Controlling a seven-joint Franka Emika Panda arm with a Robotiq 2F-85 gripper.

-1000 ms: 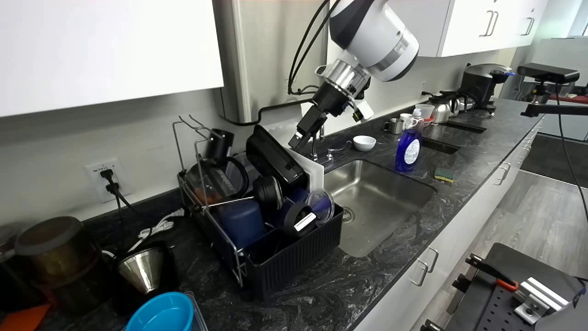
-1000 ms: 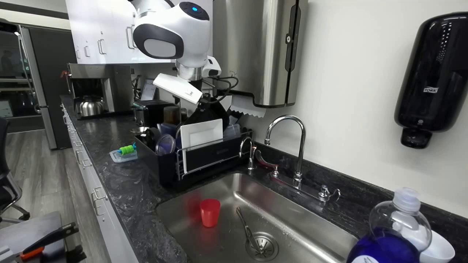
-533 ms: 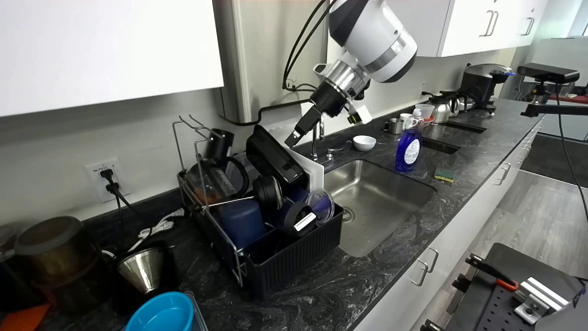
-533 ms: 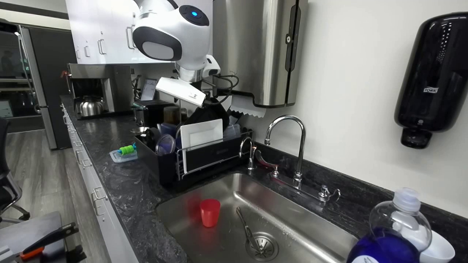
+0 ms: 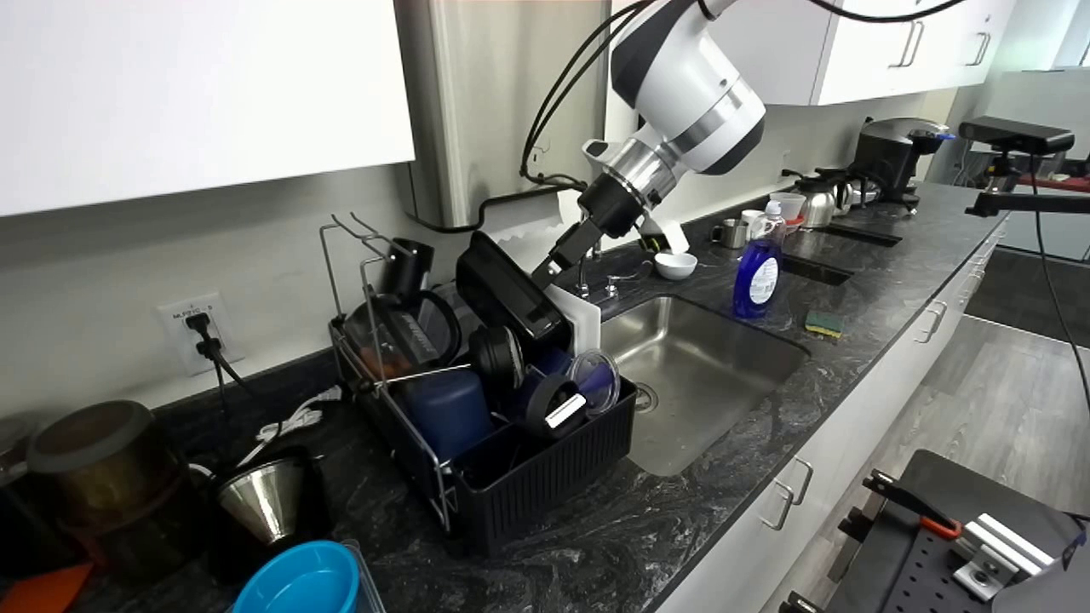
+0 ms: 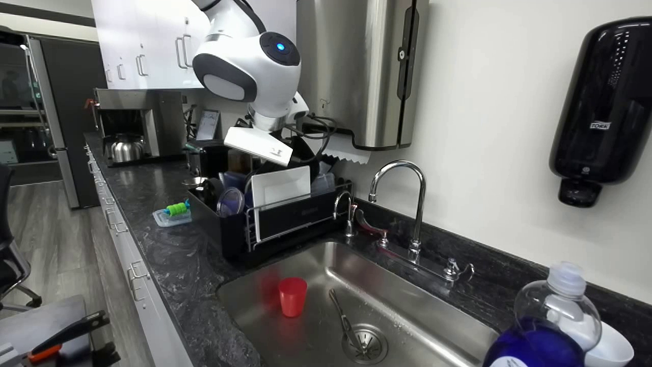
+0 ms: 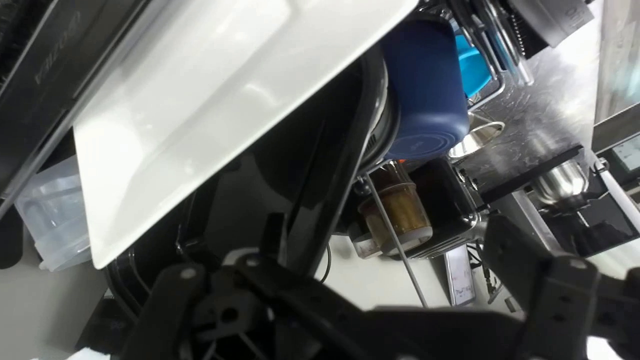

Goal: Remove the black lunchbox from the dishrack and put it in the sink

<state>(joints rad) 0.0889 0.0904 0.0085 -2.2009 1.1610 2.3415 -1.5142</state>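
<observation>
The black lunchbox (image 5: 513,294) leans in the black dishrack (image 5: 553,481), behind a white square plate (image 6: 281,189). In the wrist view its dark interior and long rim (image 7: 285,172) fill the middle left. My gripper (image 5: 545,271) is just above the lunchbox's upper edge, close to the plate. In the wrist view its fingers (image 7: 390,240) are wide apart and hold nothing. The left finger overlaps the box near the rim; the right finger is well beyond the rim. I cannot tell whether they touch. The steel sink (image 5: 711,400) is beside the rack.
Blue mug (image 5: 447,413), lids and a coffee pot crowd the rack. Its wire frame (image 5: 375,281) rises at one end. The sink holds a red cup (image 6: 292,297) and a utensil (image 6: 344,318). A faucet (image 6: 420,204) and dispenser (image 6: 356,76) stand by the wall.
The arm has come down slightly, and the gripper has lowered toward the lunchbox's upper edge. In an exterior view the wrist has moved right and down. The lunchbox has not moved.
</observation>
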